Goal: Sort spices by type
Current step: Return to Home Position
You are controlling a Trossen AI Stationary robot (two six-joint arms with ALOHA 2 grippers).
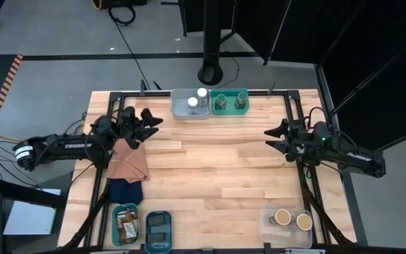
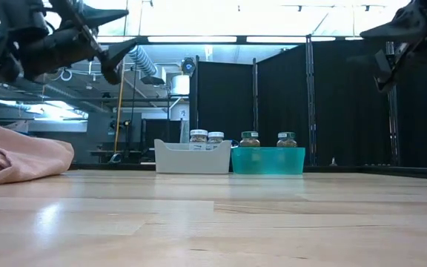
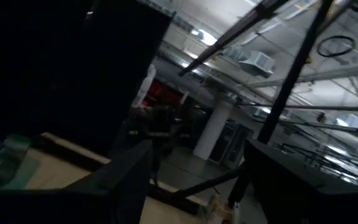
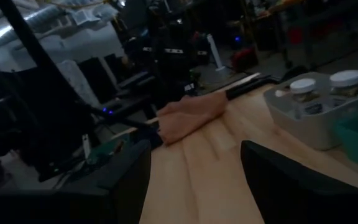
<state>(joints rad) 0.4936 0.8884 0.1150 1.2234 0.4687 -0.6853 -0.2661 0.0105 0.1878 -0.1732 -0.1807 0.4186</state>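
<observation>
High view: found white-lidded jars (image 1: pixel 201 93) standing in the gray bin (image 1: pixel 180 107) and green-lidded jars (image 1: pixel 220 101) in the teal bin (image 1: pixel 230 106) beside it at the table's (image 1: pixel 217 169) far edge, with left gripper (image 1: pixel 155 120) and right gripper (image 1: pixel 268 139) raised at opposite sides, fingers spread, empty.

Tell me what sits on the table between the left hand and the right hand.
Nothing. In the high view, only bare light wooden tabletop stretches between the left hand and the right hand.
</observation>
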